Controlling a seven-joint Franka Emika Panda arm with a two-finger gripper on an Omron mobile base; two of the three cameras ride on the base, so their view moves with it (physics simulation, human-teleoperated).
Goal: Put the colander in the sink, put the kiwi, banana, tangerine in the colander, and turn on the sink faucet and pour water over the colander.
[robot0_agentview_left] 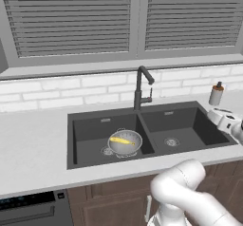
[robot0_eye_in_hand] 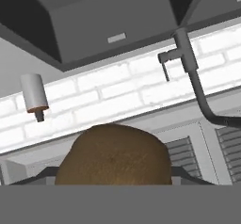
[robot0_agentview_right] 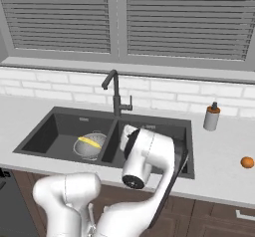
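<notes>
Kiwi (robot0_eye_in_hand: 113, 155) hides fingers; grip state unclear.

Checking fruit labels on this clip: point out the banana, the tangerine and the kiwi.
Small curved yellow banana (robot0_agentview_left: 122, 141), left base view, mid-body, inside the colander.
Small round orange tangerine (robot0_agentview_right: 247, 162), right base view, centre, on the counter.
Brown oval kiwi (robot0_eye_in_hand: 113, 155), hand view, centre of its skin.

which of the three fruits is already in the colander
The banana: the yellow curved fruit lying inside the colander in the left basin. The tangerine sits on the counter right of the sink, and the brown kiwi shows close before the hand camera.
</notes>
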